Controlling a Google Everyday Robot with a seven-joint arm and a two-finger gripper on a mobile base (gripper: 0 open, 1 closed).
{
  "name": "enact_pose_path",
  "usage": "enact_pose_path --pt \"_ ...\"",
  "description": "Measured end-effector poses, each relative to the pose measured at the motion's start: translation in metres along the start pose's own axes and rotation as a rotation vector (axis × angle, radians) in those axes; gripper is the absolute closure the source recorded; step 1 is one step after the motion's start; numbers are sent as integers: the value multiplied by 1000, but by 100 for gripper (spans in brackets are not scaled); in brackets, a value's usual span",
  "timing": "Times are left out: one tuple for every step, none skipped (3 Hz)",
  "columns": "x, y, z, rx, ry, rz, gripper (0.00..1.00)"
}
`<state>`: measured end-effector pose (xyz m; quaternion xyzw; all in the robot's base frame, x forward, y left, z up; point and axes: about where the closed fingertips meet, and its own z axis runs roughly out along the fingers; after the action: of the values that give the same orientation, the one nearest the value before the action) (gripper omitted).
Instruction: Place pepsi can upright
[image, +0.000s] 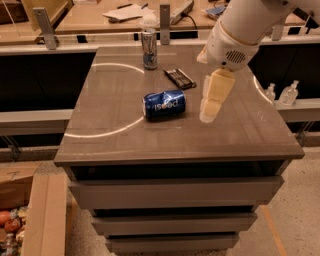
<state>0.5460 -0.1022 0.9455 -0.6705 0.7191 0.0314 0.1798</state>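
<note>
The pepsi can (164, 104) is dark blue with white lettering. It lies on its side near the middle of the grey table (120, 140). My gripper (212, 100) hangs from the white arm, just right of the can and a little above the tabletop. It does not touch the can and holds nothing.
A taller slim silver-and-blue can (148, 48) stands upright at the back of the table. A dark flat packet (179, 78) lies behind the pepsi can. Two clear bottles (281, 93) stand on a ledge to the right. A cardboard box (20, 200) sits on the floor at left.
</note>
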Motion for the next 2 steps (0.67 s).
enact_pose_path --pt "-29 -7 25 -39 7 -63 0" --pt "-53 -13 51 -75 -1 -120 0"
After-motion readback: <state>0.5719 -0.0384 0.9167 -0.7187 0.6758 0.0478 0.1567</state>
